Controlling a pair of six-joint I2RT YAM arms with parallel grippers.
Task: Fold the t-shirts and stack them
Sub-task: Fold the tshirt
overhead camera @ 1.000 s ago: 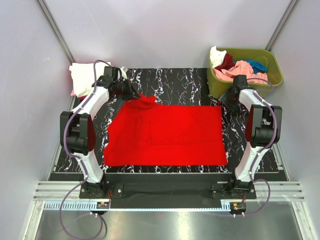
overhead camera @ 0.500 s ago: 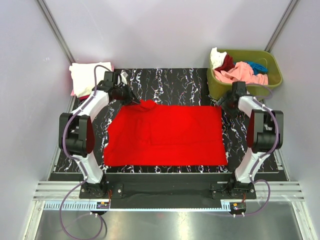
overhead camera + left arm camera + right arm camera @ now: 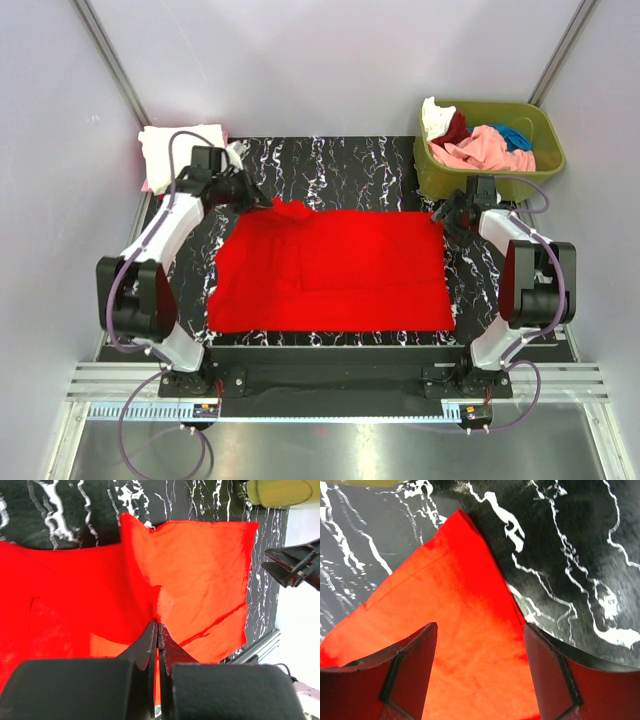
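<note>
A bright red t-shirt (image 3: 330,270) lies spread flat on the black marbled mat (image 3: 340,170). My left gripper (image 3: 268,205) is shut on the shirt's far left corner, which is bunched and lifted a little; the left wrist view shows the cloth (image 3: 200,570) pinched at the closed tips (image 3: 158,625). My right gripper (image 3: 441,217) is open over the shirt's far right corner (image 3: 465,580), its fingers (image 3: 415,650) on either side of the cloth. A cream-white shirt (image 3: 175,150) lies folded on a pink one at the far left.
An olive-green bin (image 3: 545,150) at the far right holds white, dark red, pink and teal shirts (image 3: 485,140). Grey walls close in both sides. The mat's front edge meets a metal rail (image 3: 330,385) by the arm bases.
My left gripper pulled the bunched far left corner to the left and lower. My right gripper moved down from beside the bin onto the shirt's far right corner.
</note>
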